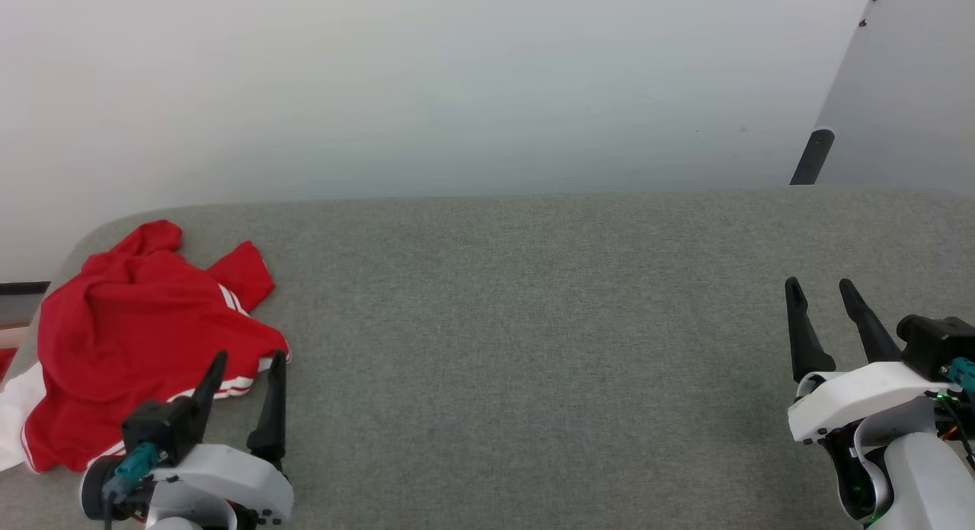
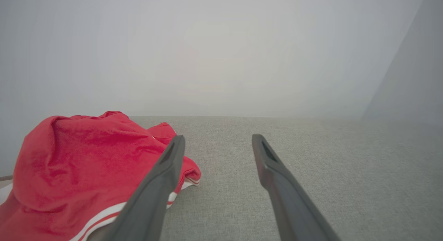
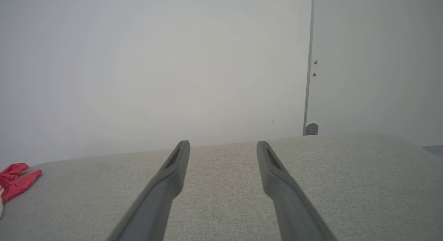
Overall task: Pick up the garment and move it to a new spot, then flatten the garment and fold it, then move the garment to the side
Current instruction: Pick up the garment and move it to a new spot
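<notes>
Since the broad grey woven-fabric surface [image 1: 533, 324] lies bare across its middle and right, we judge there is ample room for a new spot; the large bright red soft-fabric garment [image 1: 129, 340] with white striped trim lies crumpled at the surface's far left corner, a white part seeming to hang over the left edge. The left gripper [image 1: 250, 356] hangs at the garment's near right edge, jaws spread wide and empty; it does not touch the cloth. The right gripper [image 1: 819, 284] is equally wide and empty, well apart over bare surface. We recommend closing on a raised fold rather than the flat striped hem [image 2: 100, 218]; lift high enough to free the hanging part.
</notes>
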{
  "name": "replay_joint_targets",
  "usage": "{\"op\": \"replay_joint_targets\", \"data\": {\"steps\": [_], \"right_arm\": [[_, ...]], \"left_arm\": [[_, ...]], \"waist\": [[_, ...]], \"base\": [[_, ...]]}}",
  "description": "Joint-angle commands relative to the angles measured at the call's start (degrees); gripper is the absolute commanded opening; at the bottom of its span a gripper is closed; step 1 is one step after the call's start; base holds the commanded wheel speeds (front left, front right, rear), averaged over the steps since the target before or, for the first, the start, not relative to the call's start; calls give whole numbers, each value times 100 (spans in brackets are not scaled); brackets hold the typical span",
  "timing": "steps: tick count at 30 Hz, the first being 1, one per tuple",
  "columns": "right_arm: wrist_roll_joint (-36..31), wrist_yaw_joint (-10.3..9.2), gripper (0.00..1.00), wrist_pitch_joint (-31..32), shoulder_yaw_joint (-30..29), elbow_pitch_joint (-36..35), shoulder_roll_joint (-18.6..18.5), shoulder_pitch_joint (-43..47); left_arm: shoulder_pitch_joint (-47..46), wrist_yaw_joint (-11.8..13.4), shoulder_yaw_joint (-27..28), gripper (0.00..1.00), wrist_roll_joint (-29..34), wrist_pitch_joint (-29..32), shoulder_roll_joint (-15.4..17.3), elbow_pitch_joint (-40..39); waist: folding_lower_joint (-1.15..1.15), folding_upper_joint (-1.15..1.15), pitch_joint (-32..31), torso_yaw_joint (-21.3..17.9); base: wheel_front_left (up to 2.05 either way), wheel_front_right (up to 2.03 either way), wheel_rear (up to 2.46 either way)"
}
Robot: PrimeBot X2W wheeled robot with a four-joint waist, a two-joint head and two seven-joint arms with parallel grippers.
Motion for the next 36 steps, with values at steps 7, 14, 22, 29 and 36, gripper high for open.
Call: {"op": "replay_joint_targets", "data": {"steps": [7, 14, 22, 29, 36], "right_arm": [[-306, 4, 100, -108, -17, 28, -16, -4], [-504, 4, 100, -187, -102, 73, 24, -56], [-461, 4, 100, -188, -181, 56, 66, -21], [-402, 4, 100, -188, -186, 47, 91, 64], [-314, 4, 100, -187, -80, 39, 77, 131]], "left_arm": [[-75, -31, 20, 100, 323, -106, 54, 29], [-112, -55, 50, 100, 453, -172, 46, 122], [-106, -70, 39, 100, 395, -173, 67, 178], [-107, -64, 40, 100, 362, -173, 49, 195], [-126, -62, 40, 100, 389, -173, 2, 169]], "waist": [[0, 0, -20, -15], [0, 0, -35, -9], [0, 0, -42, -9], [0, 0, -59, 35], [0, 0, -71, 497]], "base": [[0, 0, 0], [0, 0, 0], [0, 0, 0], [0, 0, 0], [0, 0, 0]]}}
